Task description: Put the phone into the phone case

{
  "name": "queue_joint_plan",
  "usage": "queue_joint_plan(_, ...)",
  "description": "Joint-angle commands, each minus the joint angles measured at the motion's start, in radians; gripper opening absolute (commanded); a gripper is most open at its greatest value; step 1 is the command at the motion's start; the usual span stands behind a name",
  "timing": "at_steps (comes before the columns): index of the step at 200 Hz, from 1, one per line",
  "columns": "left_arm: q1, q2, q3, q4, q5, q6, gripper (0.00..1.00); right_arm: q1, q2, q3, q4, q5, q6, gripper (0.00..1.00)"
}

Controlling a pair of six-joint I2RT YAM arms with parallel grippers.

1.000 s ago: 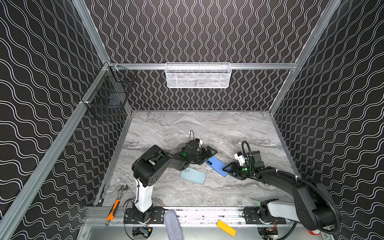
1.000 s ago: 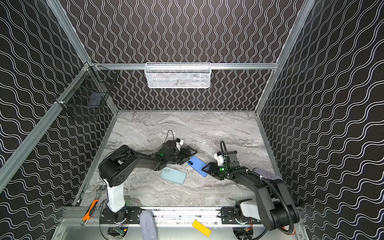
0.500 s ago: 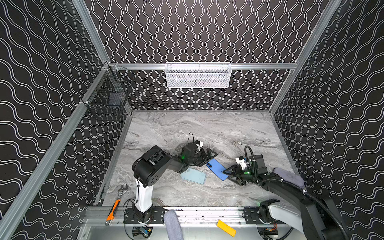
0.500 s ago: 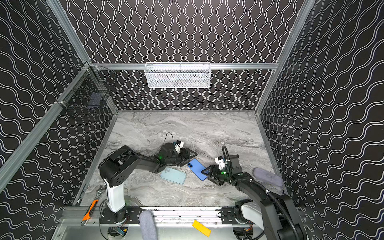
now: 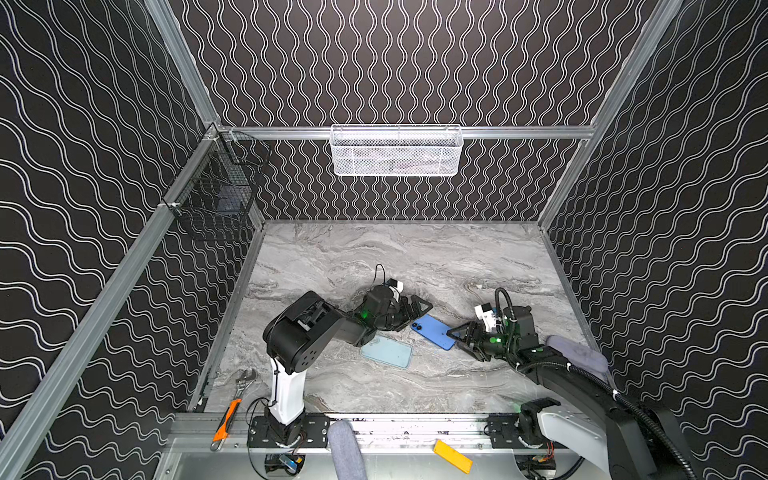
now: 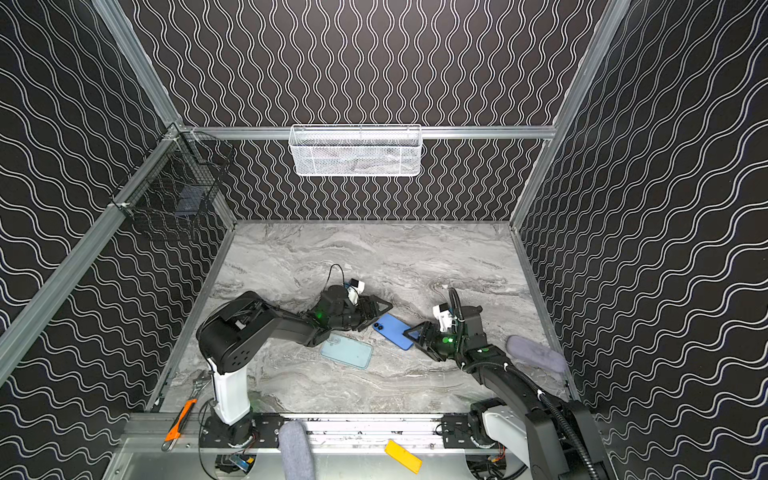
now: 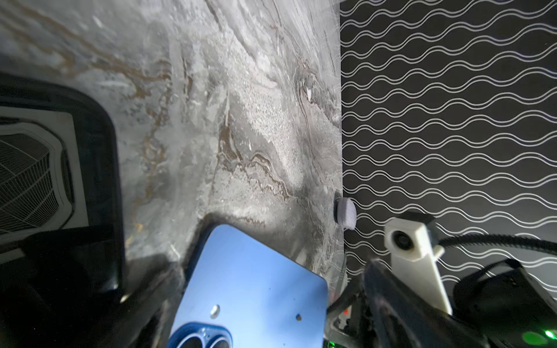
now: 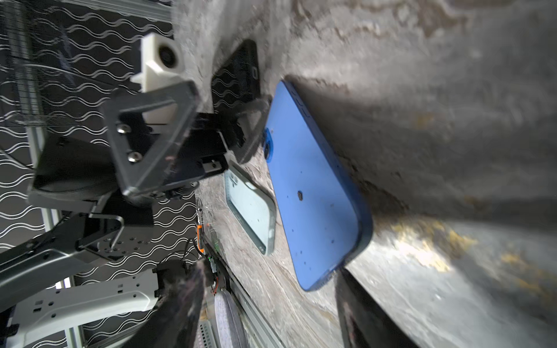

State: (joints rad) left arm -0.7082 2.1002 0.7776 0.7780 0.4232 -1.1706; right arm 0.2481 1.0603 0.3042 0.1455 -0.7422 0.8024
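A: Phone, where?

B: Blue phone [image 5: 434,332] is tilted, its right end raised off the marble table [image 5: 374,257], back up, between the two grippers. Both top views agree.

A: Left gripper?

B: Left gripper [image 5: 417,313] sits low at the phone's lens end with its jaws spread wide and nothing between them. In the right wrist view its fingertips [image 8: 244,135] are right at the camera bump. Can't tell if they're touching it.

A: Right gripper?

B: Right gripper [image 5: 455,336] is at the opposite short end, low over the table, pointing at the phone. Its jaws are partly apart and it seems to be holding up that end of the phone. Its wrist view shows both fingers, with the phone's near corner between them. Grip unclear.

A: Phone case?

B: Clear bluish phone case [image 5: 386,352] lies flat on the table, open side up and empty. It's just beside the phone on the near side, close under the left arm's wrist. Phone and case are apart, not overlapping.
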Motion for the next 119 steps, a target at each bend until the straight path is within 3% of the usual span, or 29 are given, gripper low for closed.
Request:
queue_joint_plan(1, -0.013, 0.020, -0.002, -0.207, 0.179, -0.034, 0.99, 0.003, -0.009, 0.037, 0.272, -0.008, -0.009, 0.70)
queue_joint_plan(56, -0.014, 0.020, -0.001, -0.197, 0.185, -0.043, 0.99, 0.004, 0.060, 0.043, 0.365, 0.003, -0.013, 0.70)
queue_joint_plan(83, -0.013, 0.014, -0.016, -0.182, 0.181, -0.055, 0.98, 0.004, 0.110, 0.069, 0.301, 0.016, -0.045, 0.68)
queue_joint_plan(119, -0.013, 0.001, -0.037, -0.167, 0.172, -0.062, 0.98, 0.004, 0.051, 0.103, 0.110, 0.106, -0.138, 0.60)
